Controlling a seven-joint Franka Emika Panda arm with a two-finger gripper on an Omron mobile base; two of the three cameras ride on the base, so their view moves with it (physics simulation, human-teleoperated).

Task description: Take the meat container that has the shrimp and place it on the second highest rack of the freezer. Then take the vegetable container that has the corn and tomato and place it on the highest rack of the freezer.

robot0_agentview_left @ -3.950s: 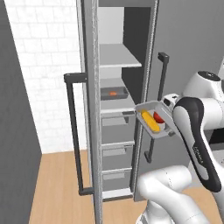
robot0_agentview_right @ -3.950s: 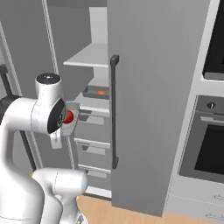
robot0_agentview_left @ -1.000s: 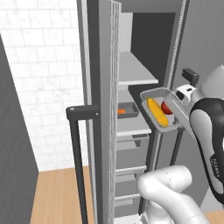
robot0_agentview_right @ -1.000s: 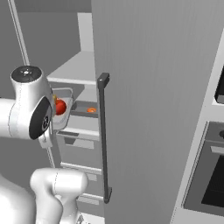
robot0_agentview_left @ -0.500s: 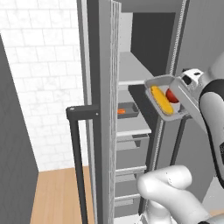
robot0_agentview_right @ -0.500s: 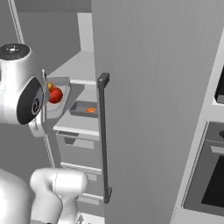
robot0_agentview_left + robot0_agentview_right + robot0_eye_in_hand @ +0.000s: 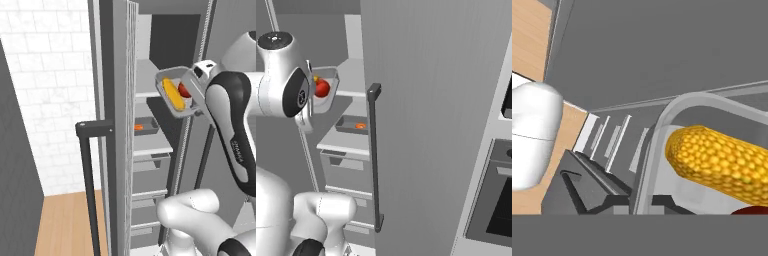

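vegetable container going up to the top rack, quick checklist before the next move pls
1. Grip on the vegetable container: gripper shut on its rim. ok
2. Load aboard: corn and tomato both lie inside the tray. ok
3. Tray level: it is roughly level in the left base view, and the contents sit steadily. ok
4. Freezer door open, shelves reachable. ok
5. First step done: meat container with the shrimp sits on a lower shelf. ok
6. Room on the highest rack: its surface is partly hidden by the door edge. cannot tell
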